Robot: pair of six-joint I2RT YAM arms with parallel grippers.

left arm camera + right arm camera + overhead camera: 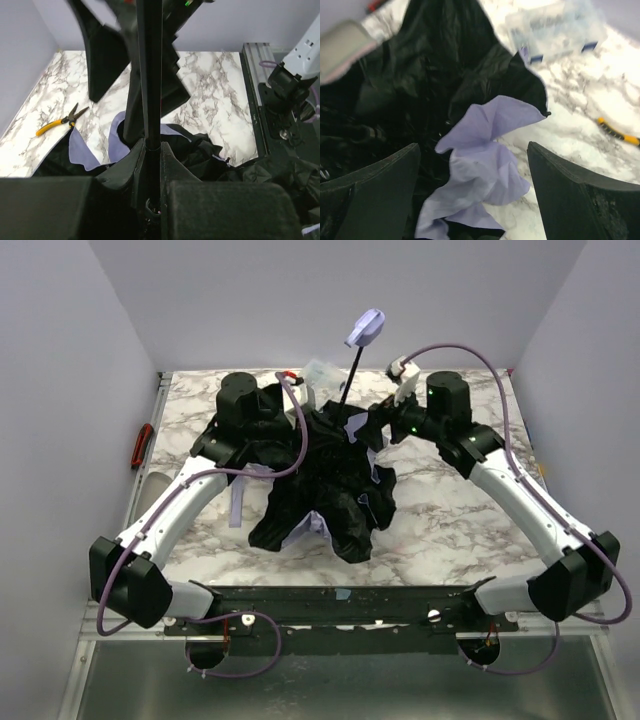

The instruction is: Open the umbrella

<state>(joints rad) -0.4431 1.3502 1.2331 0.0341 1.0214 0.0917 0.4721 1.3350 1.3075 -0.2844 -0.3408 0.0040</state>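
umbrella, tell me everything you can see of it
The umbrella is not yet opened out. Its canopy hangs in loose folds over the middle of the marble table, mostly black lining showing, with pale lavender outer fabric peeking out at the folds. A thin black shaft rises tilted from the canopy and ends in a small lavender handle up in the air. The left gripper clamps the shaft low down. The open right gripper straddles a lavender fold; whether it touches is unclear.

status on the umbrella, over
Left tool clamps shaft. Right tool open over lavender fold. Umbrella unopened, held up over table. Pliers beside it, not blocking.
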